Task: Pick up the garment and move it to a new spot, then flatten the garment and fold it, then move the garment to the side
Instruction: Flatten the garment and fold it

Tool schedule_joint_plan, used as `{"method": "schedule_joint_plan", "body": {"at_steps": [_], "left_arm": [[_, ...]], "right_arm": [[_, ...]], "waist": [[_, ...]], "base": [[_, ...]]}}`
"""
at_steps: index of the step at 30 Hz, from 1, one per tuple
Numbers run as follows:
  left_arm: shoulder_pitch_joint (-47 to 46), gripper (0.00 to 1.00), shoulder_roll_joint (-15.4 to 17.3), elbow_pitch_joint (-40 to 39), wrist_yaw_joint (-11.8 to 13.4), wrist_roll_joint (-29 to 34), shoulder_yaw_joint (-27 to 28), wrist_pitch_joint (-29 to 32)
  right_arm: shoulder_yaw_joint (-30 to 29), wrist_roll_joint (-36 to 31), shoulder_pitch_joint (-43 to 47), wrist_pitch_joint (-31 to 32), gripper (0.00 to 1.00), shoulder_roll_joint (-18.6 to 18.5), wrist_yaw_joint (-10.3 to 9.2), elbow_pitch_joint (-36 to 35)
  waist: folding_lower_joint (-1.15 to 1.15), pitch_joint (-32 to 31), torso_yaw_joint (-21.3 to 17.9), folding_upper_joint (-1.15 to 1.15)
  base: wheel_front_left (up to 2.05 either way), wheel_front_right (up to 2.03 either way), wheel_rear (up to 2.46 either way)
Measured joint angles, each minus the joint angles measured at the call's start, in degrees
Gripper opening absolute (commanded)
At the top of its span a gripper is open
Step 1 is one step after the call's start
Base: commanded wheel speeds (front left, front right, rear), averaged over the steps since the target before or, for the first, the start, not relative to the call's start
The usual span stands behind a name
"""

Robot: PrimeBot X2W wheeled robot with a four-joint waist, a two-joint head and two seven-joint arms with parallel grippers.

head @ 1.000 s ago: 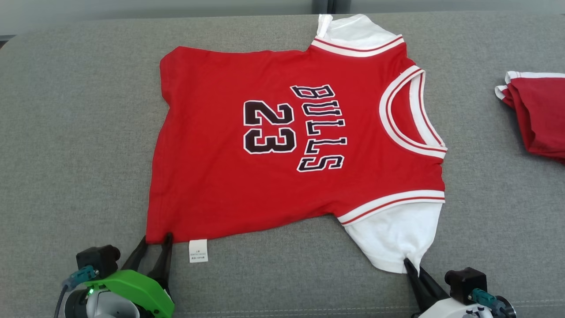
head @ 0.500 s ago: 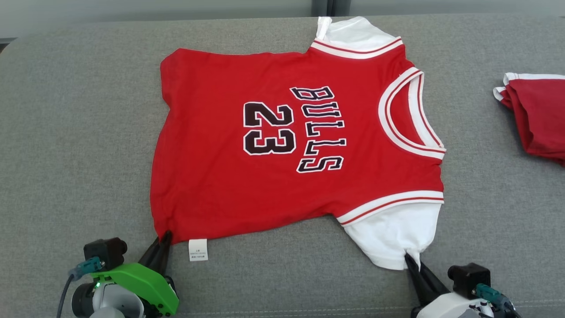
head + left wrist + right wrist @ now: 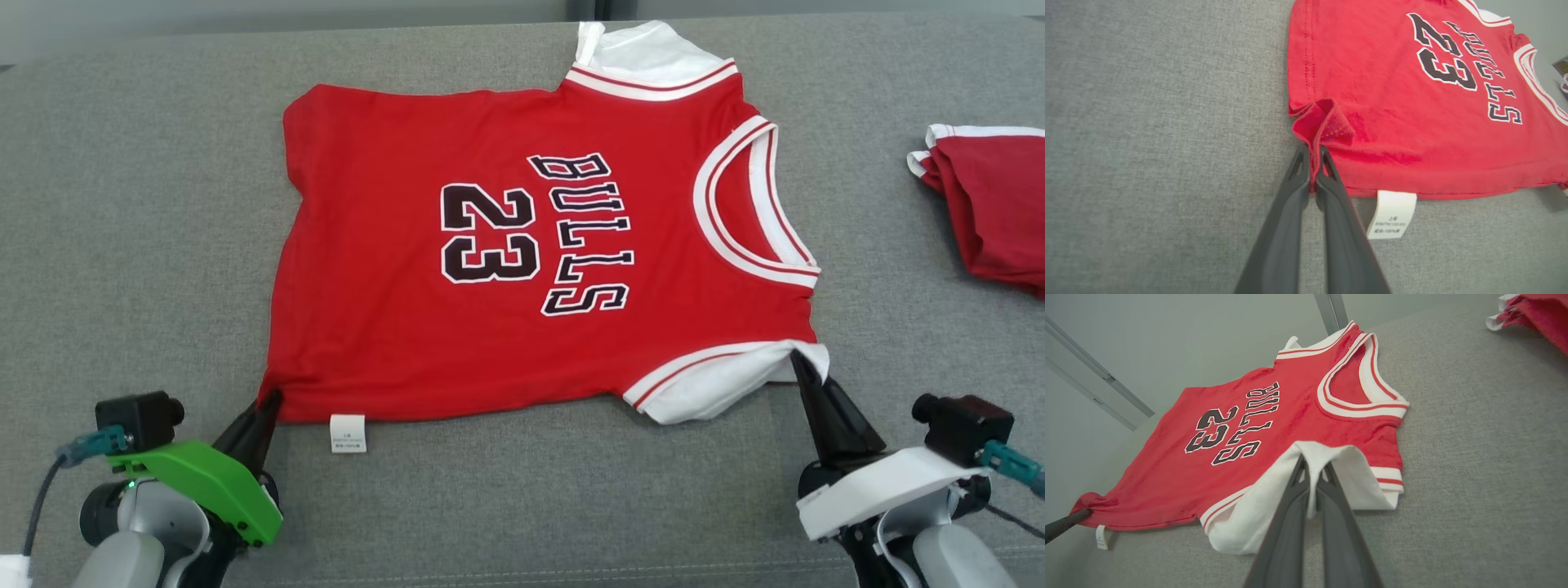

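The garment (image 3: 384, 327) is a red jersey lettered "BULLS 23". It lies spread face up on the grey cushion (image 3: 122, 245), neck opening to the right. My left gripper (image 3: 269, 398) is shut on its near left hem corner, and the pinched red cloth bunches at the fingertips (image 3: 1313, 152). My right gripper (image 3: 796, 357) is shut on the near white sleeve. That sleeve is lifted and drawn in against the striped trim, and white cloth drapes over the fingertips (image 3: 1312, 461). The rest of the garment (image 3: 1290, 416) rests flat.
A smaller bunched red piece with white trim (image 3: 992, 220) lies at the right edge of the cushion. A white care label (image 3: 348, 433) sticks out from the garment's near hem. Bare grey cushion lies left of the garment and along its near side.
My left gripper has shut on the hem corner. My right gripper has risen and moved toward the jersey, pulling the white sleeve up and inward. The view shifted slightly.
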Motion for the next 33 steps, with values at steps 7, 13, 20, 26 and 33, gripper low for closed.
{"method": "schedule_joint_plan", "body": {"at_steps": [7, 13, 20, 26, 33], "left_arm": [[-3.6, 0.00, 3.6, -4.8, 0.0, -2.1, 1.7, 5.9], [-6.1, 0.00, 4.7, -8.4, 0.0, -3.7, 1.8, 11.4], [-9.6, 0.00, 6.4, -11.2, 1.1, -5.9, 2.2, 17.5], [-13.0, 0.00, 7.3, -12.0, 3.0, -7.4, 3.6, 21.8], [-16.4, 0.00, 7.6, -11.6, 5.2, -9.5, 3.8, 25.9]], "right_arm": [[-2.1, 1.7, -3.5, 4.1, 0.00, -3.8, 0.34, -4.2], [-2.1, 2.0, -6.1, 7.9, 0.00, -5.6, 0.41, -5.7], [-2.3, 4.0, -11.4, 11.3, 0.00, -6.9, 0.52, -7.0], [-2.2, 4.4, -15.4, 13.9, 0.00, -7.8, 0.89, -6.6], [-2.1, 4.7, -18.9, 15.6, 0.00, -8.5, 0.90, -4.7]], "waist": [[0.00, 1.7, 0.1, 0.00], [0.00, 3.7, 0.2, 0.00], [0.01, 6.5, 0.0, 0.00], [0.01, 8.7, -0.8, 0.00], [0.01, 10.3, -2.0, 0.00]], "base": [[0.00, 0.00, 0.00], [0.00, 0.00, 0.00], [0.00, 0.00, 0.00], [0.00, 0.00, 0.00], [0.00, 0.00, 0.00]]}}
